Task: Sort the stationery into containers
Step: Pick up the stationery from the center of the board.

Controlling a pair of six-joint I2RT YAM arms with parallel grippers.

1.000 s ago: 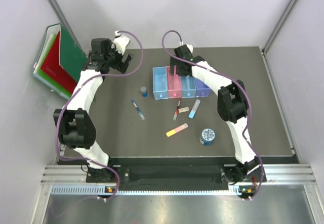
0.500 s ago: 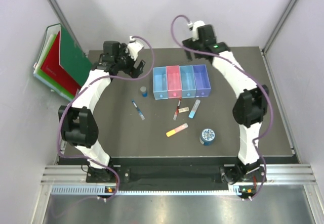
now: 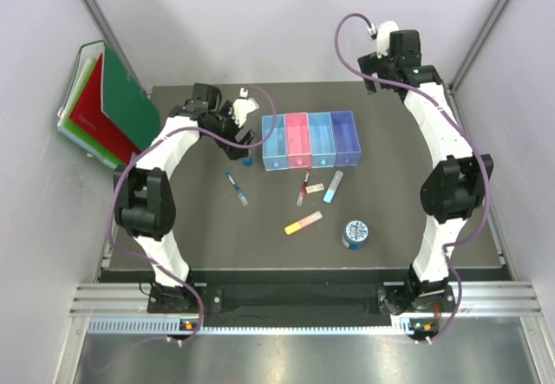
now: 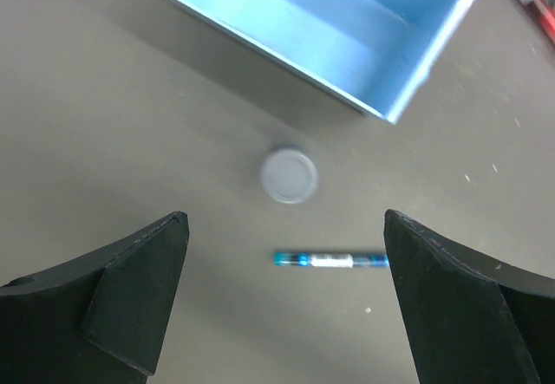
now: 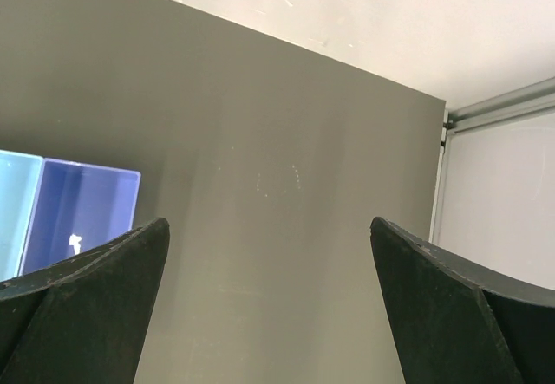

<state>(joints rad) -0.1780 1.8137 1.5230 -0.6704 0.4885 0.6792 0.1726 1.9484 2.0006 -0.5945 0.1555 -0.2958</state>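
Left end effector (image 4: 284, 219) above grey-capped bottle (image 4: 289, 174)

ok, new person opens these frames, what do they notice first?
The row of four pastel bins mid-table, with stationery scattered in front: a yellow-pink stick, a round tin, a blue pen. The left hand hangs open over a grey-capped bottle beside the light-blue bin; the right hand is open near the far right corner. Red and green folders stand by the left wall.
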